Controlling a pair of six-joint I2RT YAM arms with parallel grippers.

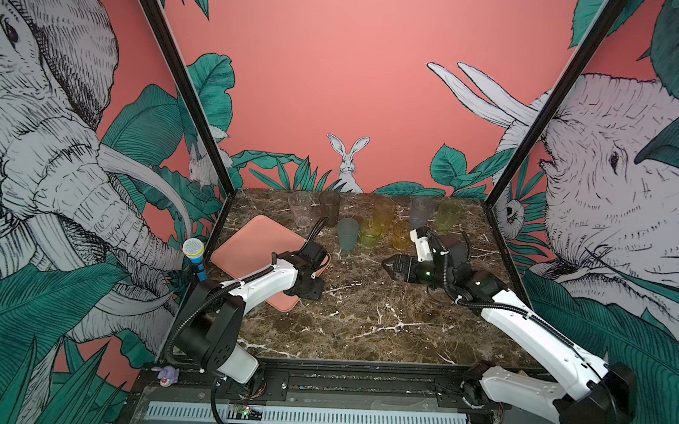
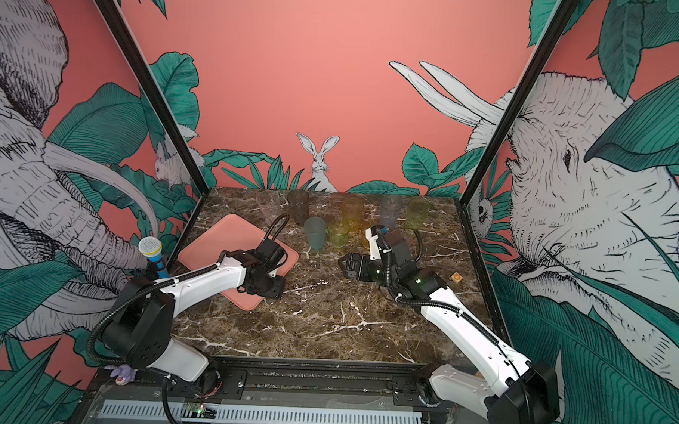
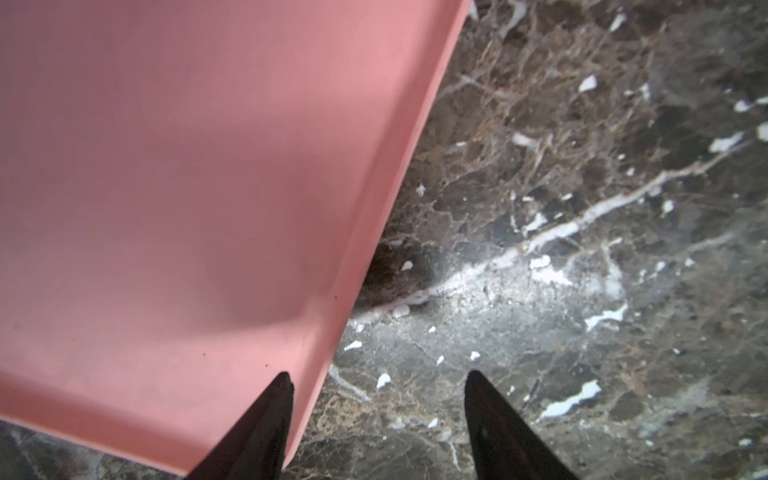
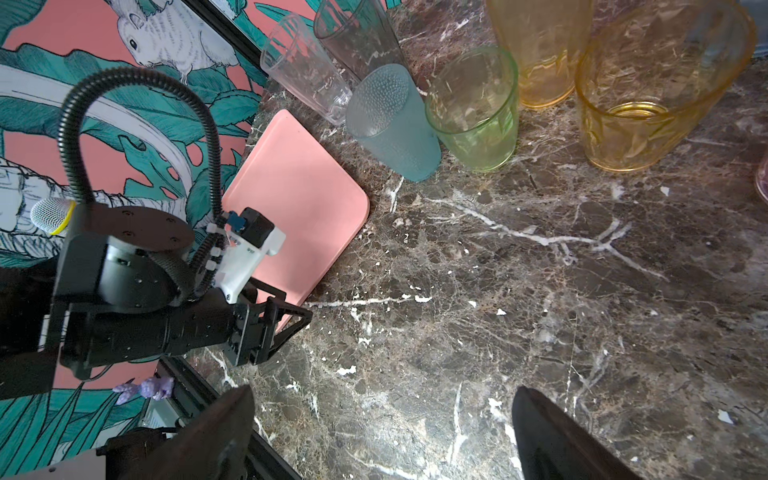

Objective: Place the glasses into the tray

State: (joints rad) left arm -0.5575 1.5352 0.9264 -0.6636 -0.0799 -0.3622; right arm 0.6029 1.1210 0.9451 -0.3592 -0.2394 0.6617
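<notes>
The salmon-pink tray (image 1: pixel 251 241) lies skewed on the left of the marble table, with nothing on it. Several glasses stand along the back: clear (image 1: pixel 300 209), smoky dark (image 1: pixel 329 206), frosted teal (image 1: pixel 347 234), short yellow-green (image 1: pixel 370 235), tall amber (image 1: pixel 384 212), short amber (image 1: pixel 401 236), grey-lilac (image 1: pixel 421 212) and tall yellow-green (image 1: pixel 446 214). My left gripper (image 3: pixel 378 376) points down, open, astride the tray's (image 3: pixel 166 166) near right rim, one finger over the tray and one over marble. My right gripper (image 1: pixel 384 265) stands open and holds nothing, high over mid-table, pointing left.
A toy microphone (image 1: pixel 193 250) stands at the table's left edge beside the tray. A small orange block (image 2: pixel 456 278) lies right of the right arm. Black frame posts (image 1: pixel 201 115) and patterned walls close in the table.
</notes>
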